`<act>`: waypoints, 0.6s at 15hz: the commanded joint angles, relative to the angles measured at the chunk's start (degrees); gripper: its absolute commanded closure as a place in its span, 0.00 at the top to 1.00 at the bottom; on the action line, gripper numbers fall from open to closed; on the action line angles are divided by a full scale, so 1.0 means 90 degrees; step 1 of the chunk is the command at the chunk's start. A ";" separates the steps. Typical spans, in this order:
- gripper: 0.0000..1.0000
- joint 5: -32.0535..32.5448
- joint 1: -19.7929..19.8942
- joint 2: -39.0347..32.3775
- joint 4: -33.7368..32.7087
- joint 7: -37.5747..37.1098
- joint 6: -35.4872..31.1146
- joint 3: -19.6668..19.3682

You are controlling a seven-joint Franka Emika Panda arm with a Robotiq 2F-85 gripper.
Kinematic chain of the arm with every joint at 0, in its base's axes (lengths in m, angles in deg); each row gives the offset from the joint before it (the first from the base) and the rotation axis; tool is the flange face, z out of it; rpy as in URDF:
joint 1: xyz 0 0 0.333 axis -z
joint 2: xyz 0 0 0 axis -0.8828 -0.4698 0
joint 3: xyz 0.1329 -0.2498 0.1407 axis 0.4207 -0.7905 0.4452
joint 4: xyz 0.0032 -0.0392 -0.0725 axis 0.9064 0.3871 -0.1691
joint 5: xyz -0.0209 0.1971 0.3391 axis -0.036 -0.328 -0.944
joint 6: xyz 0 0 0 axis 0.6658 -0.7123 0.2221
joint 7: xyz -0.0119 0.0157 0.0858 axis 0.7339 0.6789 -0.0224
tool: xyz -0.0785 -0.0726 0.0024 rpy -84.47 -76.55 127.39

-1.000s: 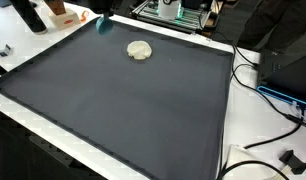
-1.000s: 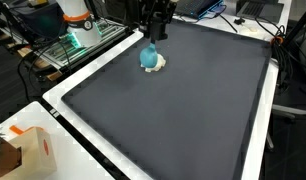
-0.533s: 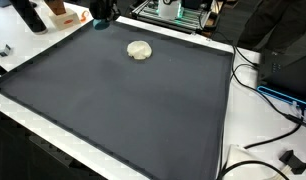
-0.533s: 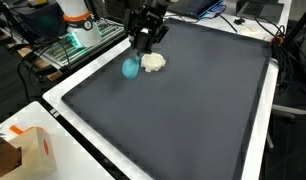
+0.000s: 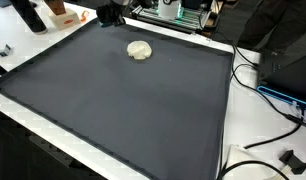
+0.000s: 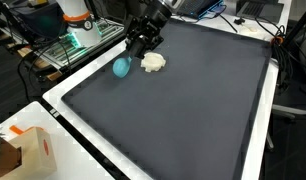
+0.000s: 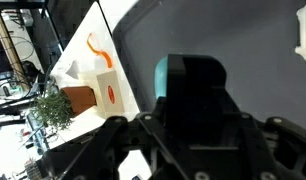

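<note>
My gripper (image 6: 131, 57) hangs over the far edge of the dark mat (image 6: 188, 115), shut on a small blue object (image 6: 121, 68) that sits just below the fingers. In an exterior view the gripper (image 5: 110, 14) is at the mat's top corner and the blue object is hidden behind it. A cream lumpy object (image 6: 153, 62) lies on the mat just beside the gripper, also in an exterior view (image 5: 140, 50). In the wrist view the gripper's black body fills the lower middle of the frame and only a teal strip of the blue object (image 7: 163, 76) shows; the fingertips are hidden.
The mat (image 5: 123, 110) has a dark border. A cardboard box with orange marks (image 6: 28, 150) stands off the mat's corner, also in the wrist view (image 7: 97, 90), beside a small plant (image 7: 53, 108). Cables (image 5: 265, 85) and equipment lie beyond the mat.
The gripper has carried the blue object away from the cream object, from right beside it toward the mat's edge. The cream object has not moved.
</note>
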 commanded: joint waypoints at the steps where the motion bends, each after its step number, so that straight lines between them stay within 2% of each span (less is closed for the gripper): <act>1: 0.25 0.0057 -0.0152 -0.0414 -0.0340 0.0045 0.0405 -0.0059; 9: 0.25 0.0119 -0.0281 -0.0853 -0.0597 0.0312 0.0387 -0.0076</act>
